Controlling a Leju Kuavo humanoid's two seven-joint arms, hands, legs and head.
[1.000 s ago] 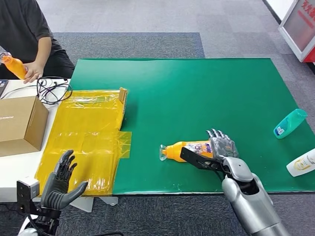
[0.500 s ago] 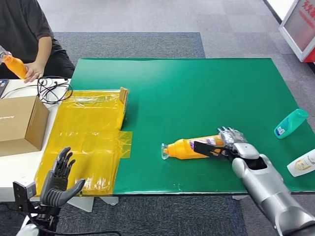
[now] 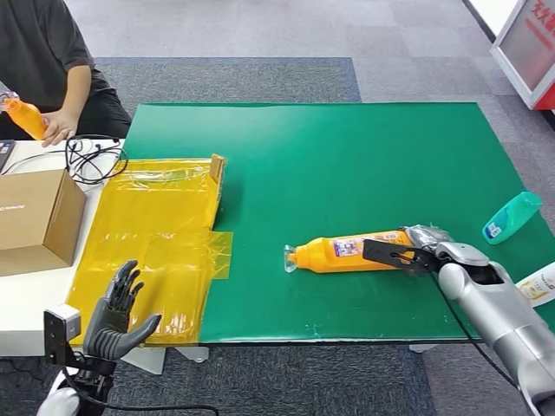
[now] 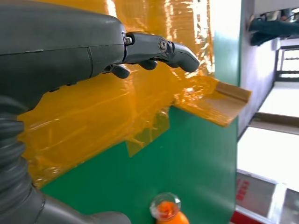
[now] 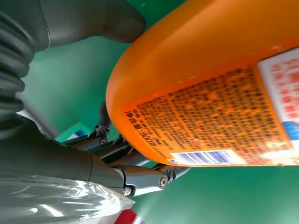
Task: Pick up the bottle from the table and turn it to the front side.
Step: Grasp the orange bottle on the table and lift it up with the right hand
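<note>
An orange bottle [image 3: 350, 252] lies on its side on the green mat [image 3: 327, 156], clear cap pointing left, label facing up. My right hand [image 3: 428, 247] is at the bottle's base end, with its dark wrist camera mount stretched along the bottle's near side. In the right wrist view the bottle's base [image 5: 211, 84] sits between the thumb [image 5: 105, 18] and the fingers [image 5: 141, 177], with a small gap at the thumb. My left hand [image 3: 118, 316] hovers at the table's near left edge, fingers spread and holding nothing. The left wrist view shows those fingers [image 4: 159, 49] and the bottle's cap [image 4: 165, 209].
Yellow plastic film [image 3: 157, 243] covers the mat's left part. A cardboard box [image 3: 35, 221] and cables [image 3: 94, 156] lie on the white table. A person at the far left holds another orange bottle [image 3: 22, 117]. A teal bottle [image 3: 512, 217] and a white bottle [image 3: 533, 286] lie at the right edge.
My right hand has slid right along the bottle, from over its middle to its base end, uncovering the label. The bottle has shifted slightly toward the far side. The left hand has barely moved.
</note>
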